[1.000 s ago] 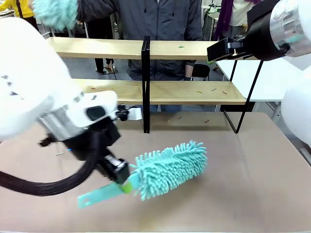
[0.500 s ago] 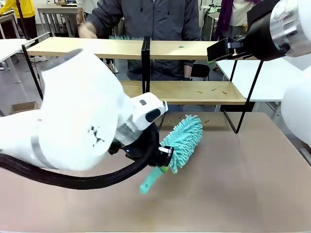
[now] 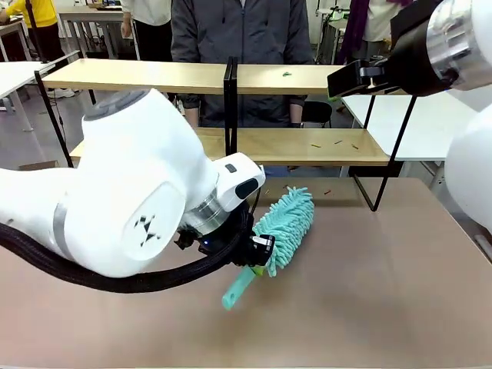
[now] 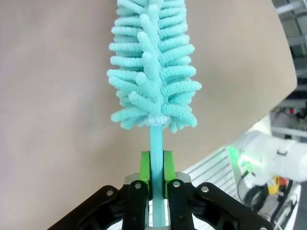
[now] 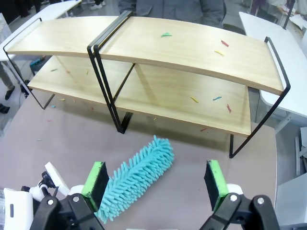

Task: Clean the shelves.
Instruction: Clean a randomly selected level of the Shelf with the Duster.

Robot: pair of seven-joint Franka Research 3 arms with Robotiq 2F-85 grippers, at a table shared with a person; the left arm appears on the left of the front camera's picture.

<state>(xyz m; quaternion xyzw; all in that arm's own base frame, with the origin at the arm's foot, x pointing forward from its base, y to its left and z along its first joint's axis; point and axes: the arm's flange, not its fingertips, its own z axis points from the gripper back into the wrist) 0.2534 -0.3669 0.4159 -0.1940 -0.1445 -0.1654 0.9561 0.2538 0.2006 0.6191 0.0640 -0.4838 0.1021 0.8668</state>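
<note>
1. Your left gripper (image 4: 157, 160) is clamped on the thin handle of the duster (image 4: 151, 72). Its green pads (image 4: 144, 165) press the handle from both sides, just below the fluffy teal head.
2. In the front view, the duster (image 3: 288, 223) slants over the table (image 3: 384, 292). Its head points toward the shelves (image 3: 307, 146) and its handle end points toward your side. You cannot tell whether the head touches the table.
3. The shelves stand across the far side of the table, and the duster head is just in front of them, right of the black centre post (image 3: 230, 131).
4. Your right gripper (image 5: 157, 181) hangs high above the table with its fingers spread wide and nothing between them. It looks down on the shelves (image 5: 192, 52) and the duster (image 5: 136, 179).
5. Small coloured scraps lie on both boards, among them a green scrap (image 5: 166, 34) on the top board.
6. A person (image 3: 238, 31) stands behind the shelves.
</note>
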